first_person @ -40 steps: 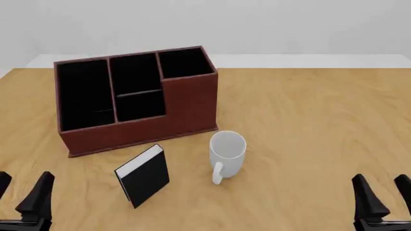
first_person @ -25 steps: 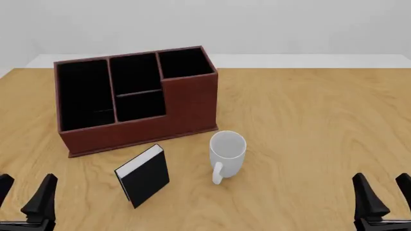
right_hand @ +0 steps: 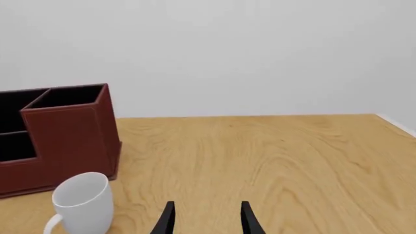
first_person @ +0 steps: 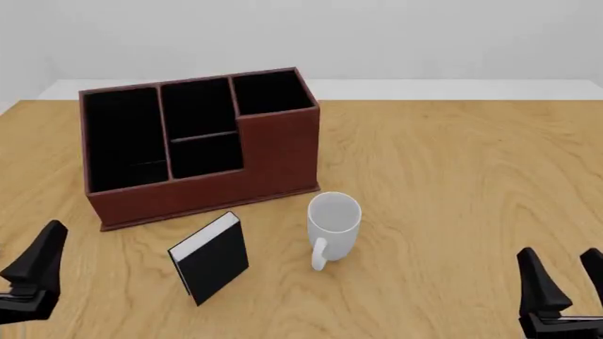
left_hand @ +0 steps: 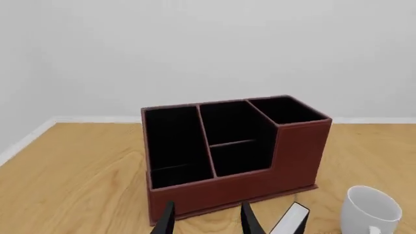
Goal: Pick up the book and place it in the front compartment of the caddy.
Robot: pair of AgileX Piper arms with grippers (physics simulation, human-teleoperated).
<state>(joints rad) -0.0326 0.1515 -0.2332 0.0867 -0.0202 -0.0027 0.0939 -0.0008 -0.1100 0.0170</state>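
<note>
The book (first_person: 209,258), black with white page edges, stands tilted on the table in front of the caddy (first_person: 282,152), a reddish-brown box with black-lined compartments. In the left wrist view the book (left_hand: 291,222) shows just beside one finger, with the caddy (left_hand: 299,151) beyond. My left gripper (left_hand: 206,217) is open and holds nothing. It sits low at the near left (first_person: 27,240), left of the book, and only one finger shows there. My right gripper (first_person: 563,272) is open and empty at the near right, far from the book; the right wrist view shows the same (right_hand: 206,214).
A white mug (first_person: 334,226) stands upright right of the book and close to the caddy's front right corner; it also shows in the wrist views (left_hand: 371,212) (right_hand: 81,200). The wooden table (first_person: 452,176) stretches bare to the right. A white wall lies behind.
My left gripper has risen and shifted left in the front view, one finger leaving the picture. The right gripper, book, mug and caddy have not moved.
</note>
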